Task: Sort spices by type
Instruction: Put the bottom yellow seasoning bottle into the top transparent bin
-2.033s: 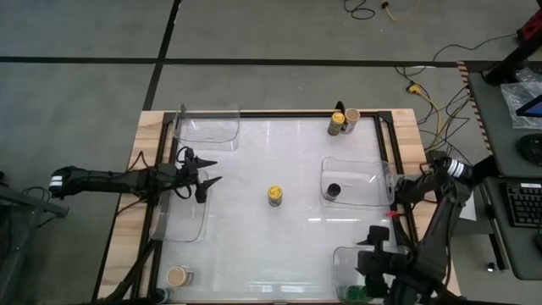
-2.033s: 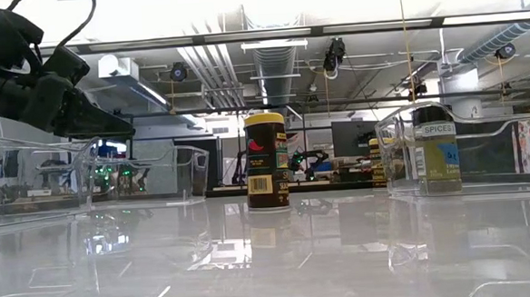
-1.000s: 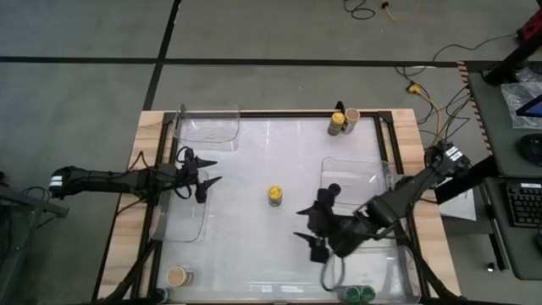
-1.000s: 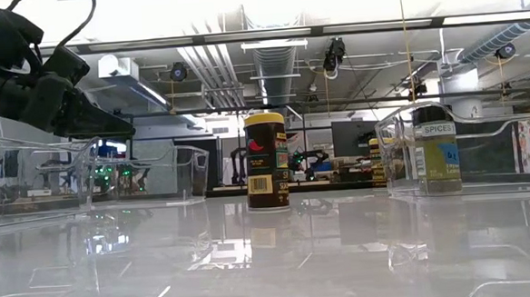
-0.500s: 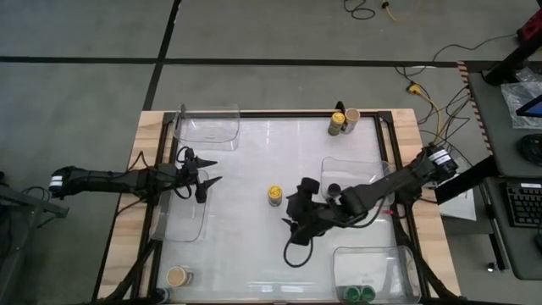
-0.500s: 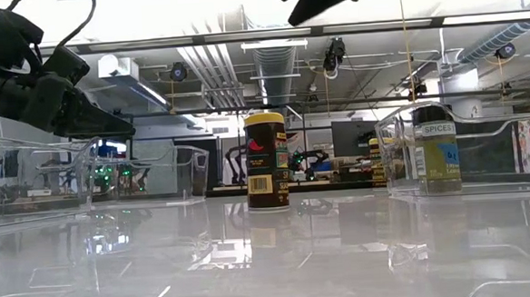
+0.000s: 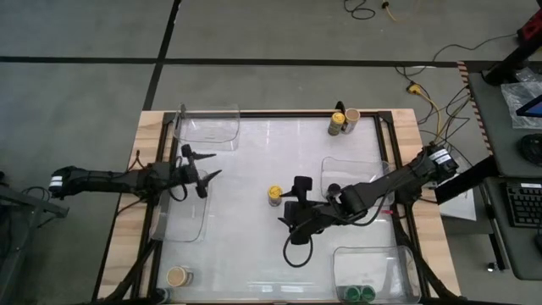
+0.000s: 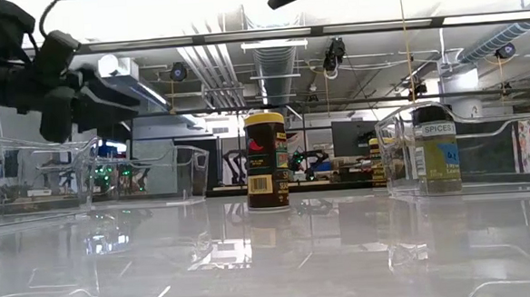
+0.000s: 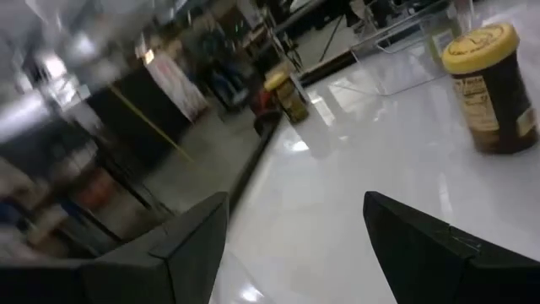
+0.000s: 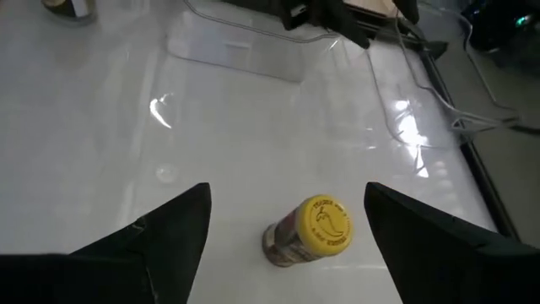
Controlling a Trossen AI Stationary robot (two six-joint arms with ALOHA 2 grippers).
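Observation:
A yellow-lidded spice jar (image 7: 275, 195) stands upright on its base near the table's middle. It also shows as the yellow-lidded jar (image 8: 267, 162) in the low view. My right gripper (image 7: 290, 203) is open just right of the jar and above it. In the right wrist view the jar (image 10: 316, 230) shows between the spread fingers of my right gripper (image 10: 285, 189), untouched. My left gripper (image 7: 203, 165) is open and hovers over the left side. In its wrist view my left gripper (image 9: 295, 198) points past the same jar (image 9: 489, 93).
A black-lidded jar (image 7: 333, 189) stands in the right clear tray (image 7: 373, 169). Two green-lidded jars (image 7: 362, 293) sit in the near-right tray (image 7: 373, 258). A yellow-lidded jar (image 7: 337, 124) and a tan-lidded jar (image 7: 351, 114) stand at the far edge. Another tan-lidded jar (image 7: 178, 275) stands near-left. Clear trays sit far-left (image 7: 207, 127) and left (image 7: 182, 222).
My right gripper has swung from the near-right tray toward the table's left and far side, ending beside and above the central yellow-lidded jar, still open. My left gripper has shifted slightly and turned a little. No jar has moved.

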